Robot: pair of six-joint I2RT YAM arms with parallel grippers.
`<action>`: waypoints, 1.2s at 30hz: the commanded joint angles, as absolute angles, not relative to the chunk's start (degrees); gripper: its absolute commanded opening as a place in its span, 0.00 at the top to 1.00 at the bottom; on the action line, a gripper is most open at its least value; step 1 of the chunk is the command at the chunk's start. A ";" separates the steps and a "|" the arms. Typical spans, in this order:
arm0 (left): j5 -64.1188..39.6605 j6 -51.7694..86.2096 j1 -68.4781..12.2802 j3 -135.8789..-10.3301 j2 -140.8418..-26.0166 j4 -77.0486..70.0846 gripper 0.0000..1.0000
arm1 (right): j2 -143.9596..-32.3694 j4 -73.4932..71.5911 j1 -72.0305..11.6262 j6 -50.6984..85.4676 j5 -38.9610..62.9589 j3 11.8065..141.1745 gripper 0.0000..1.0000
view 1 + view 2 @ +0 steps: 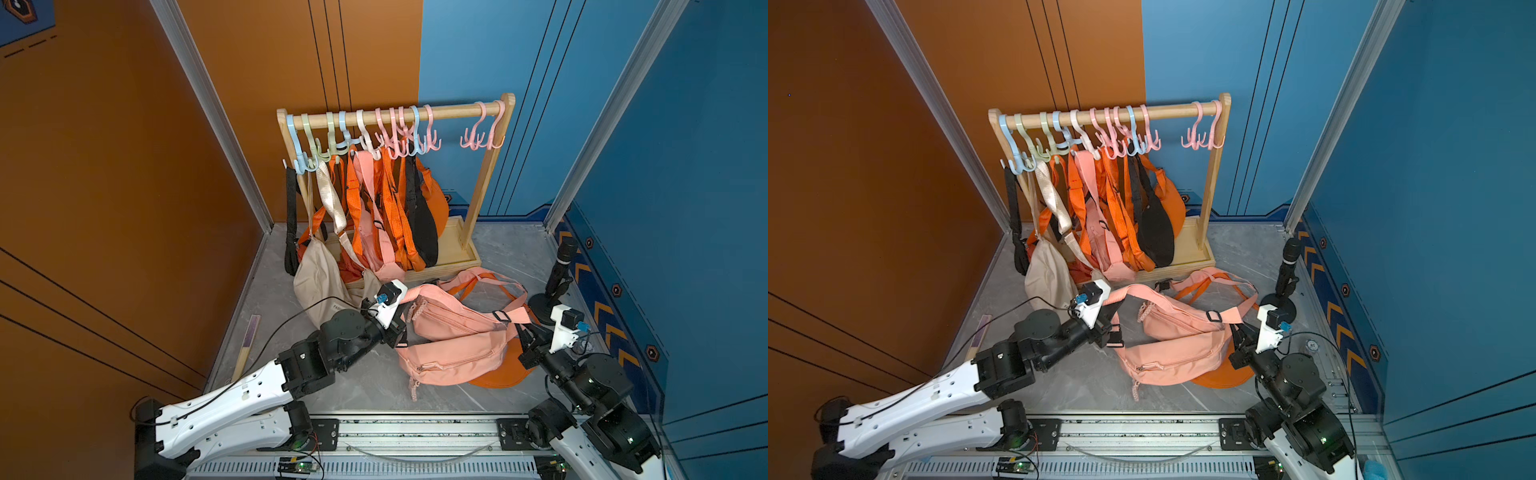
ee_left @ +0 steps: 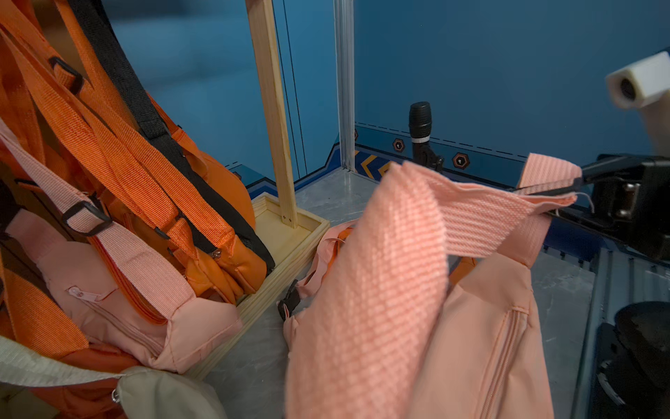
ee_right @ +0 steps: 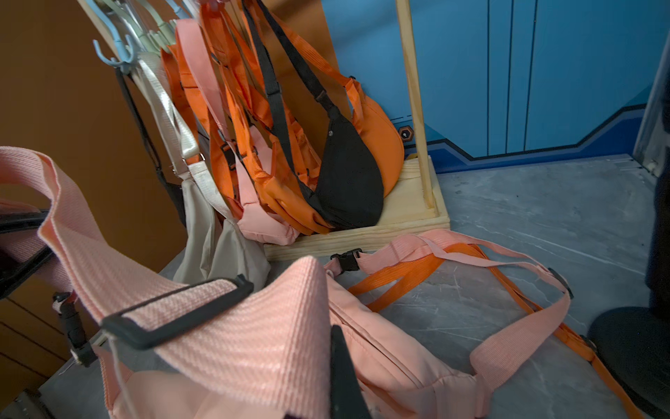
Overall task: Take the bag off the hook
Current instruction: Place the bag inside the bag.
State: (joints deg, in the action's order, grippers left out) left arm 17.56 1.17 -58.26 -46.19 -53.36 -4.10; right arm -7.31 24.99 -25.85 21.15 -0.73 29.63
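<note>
The pink bag (image 1: 455, 322) is off the rack (image 1: 395, 112) and sits low at the rack's 6 o'clock, over the grey floor (image 1: 353, 374), between the two arms. In both top views its long axis runs roughly from 9 to 3 o'clock, with the 3 o'clock end tipped slightly away from the robot. Its corded zip pull is at the 9 o'clock end.

Its strap (image 2: 395, 254) arches above the pouch along the same line. The left gripper (image 1: 404, 309) pinches the strap at the 9 o'clock end, with its jaws pressed together on the webbing. The right gripper (image 1: 523, 330) pinches the strap at the 3 o'clock end, just past the black slider buckle.

The pouch overlaps a second pink bag (image 1: 449, 363) at its 12 o'clock, which in turn covers part of an orange bag (image 1: 503, 380). Whether the held pouch rests its weight on them cannot be told.

Two pink hooks (image 1: 482, 137) hang bare at the rail's 3 o'clock end. The other hooks, towards 9 o'clock, are crowded with orange, black, pink and beige bags.
</note>
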 commanded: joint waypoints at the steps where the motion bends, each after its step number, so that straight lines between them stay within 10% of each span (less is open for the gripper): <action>1: 14.77 9.28 -53.41 -46.95 -58.29 -9.82 1.00 | -9.84 21.51 -26.04 26.12 -10.01 27.26 1.00; 36: 1.37 13.18 -44.06 -79.19 -111.40 -10.42 1.00 | -56.24 -10.70 -16.38 29.07 -19.87 23.24 0.88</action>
